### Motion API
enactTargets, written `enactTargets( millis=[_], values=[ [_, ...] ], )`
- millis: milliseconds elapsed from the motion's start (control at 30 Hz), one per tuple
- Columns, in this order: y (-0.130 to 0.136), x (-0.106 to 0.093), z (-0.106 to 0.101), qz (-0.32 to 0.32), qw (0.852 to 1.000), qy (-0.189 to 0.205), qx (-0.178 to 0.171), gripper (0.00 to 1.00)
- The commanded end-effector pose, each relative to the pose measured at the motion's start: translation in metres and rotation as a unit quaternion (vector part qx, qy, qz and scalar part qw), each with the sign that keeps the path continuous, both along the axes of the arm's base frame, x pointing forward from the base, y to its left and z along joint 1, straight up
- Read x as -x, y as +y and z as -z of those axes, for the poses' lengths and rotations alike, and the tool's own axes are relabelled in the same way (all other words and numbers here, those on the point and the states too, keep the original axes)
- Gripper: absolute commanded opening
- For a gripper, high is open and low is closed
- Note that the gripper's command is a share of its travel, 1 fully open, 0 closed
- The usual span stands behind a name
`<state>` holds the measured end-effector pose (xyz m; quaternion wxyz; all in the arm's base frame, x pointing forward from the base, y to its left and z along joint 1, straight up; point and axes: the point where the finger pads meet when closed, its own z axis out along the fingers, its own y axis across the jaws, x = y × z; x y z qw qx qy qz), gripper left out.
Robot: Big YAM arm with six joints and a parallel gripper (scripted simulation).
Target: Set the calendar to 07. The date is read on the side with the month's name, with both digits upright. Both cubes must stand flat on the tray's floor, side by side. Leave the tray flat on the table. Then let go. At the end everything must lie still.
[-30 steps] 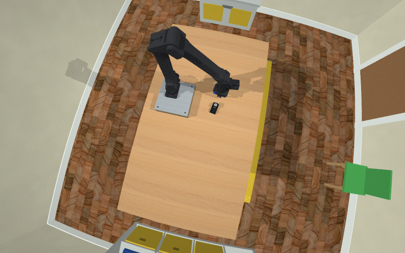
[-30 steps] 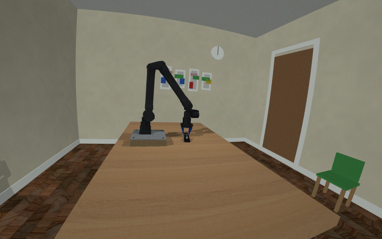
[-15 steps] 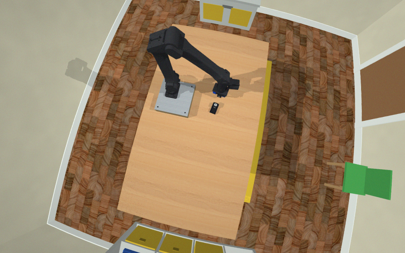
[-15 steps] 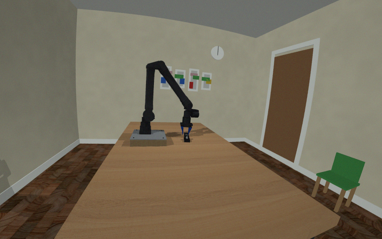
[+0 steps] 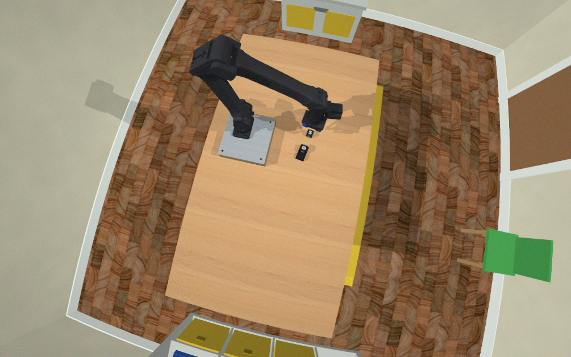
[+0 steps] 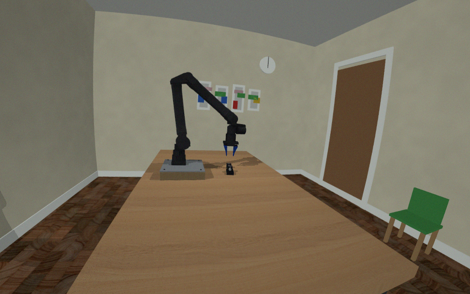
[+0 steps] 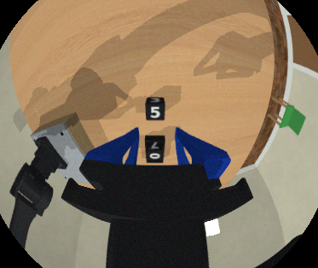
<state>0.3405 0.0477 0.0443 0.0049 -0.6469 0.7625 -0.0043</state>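
Note:
A black cube point(image 5: 309, 133) point(image 7: 155, 109) with a white 5 on top stands by itself on the table; its back face shows a 3 in the wrist view. A second black cube point(image 5: 303, 148) point(image 6: 229, 169) point(image 7: 154, 149) has a 0 on top and a 6 on its front face. In the wrist view its back face shows what looks like an inverted 7. The dark tray point(image 5: 300, 157) seems to lie just in front of it; the month's name is not readable, and whether that cube rests in the tray is unclear. My gripper point(image 6: 229, 155) point(image 7: 157, 131) is open and empty, raised above the cubes.
The grey base plate point(image 5: 245, 148) point(image 6: 182, 166) of the arm lies left of the cubes, on the table point(image 5: 261, 231) point(image 6: 211, 226). The yellow strip point(image 5: 369, 168) runs along the table's right edge. The arm's shadow falls behind the cubes.

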Motion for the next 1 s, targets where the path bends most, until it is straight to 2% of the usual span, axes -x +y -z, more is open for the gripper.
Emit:
enactTargets(
  millis=[0, 200, 233, 967],
  values=[
    [0.0016, -0.0231, -0.0355, 0.0, 0.999, -0.032, -0.005, 0.47],
    [0.0016, -0.0225, -0.039, 0.0, 1.0, -0.029, -0.004, 0.47],
    [0.0019, -0.0249, -0.0367, 0.0, 1.0, -0.031, -0.004, 1.0],
    [0.002, -0.0255, -0.0364, 0.001, 0.999, -0.032, -0.005, 1.0]
  ],
)
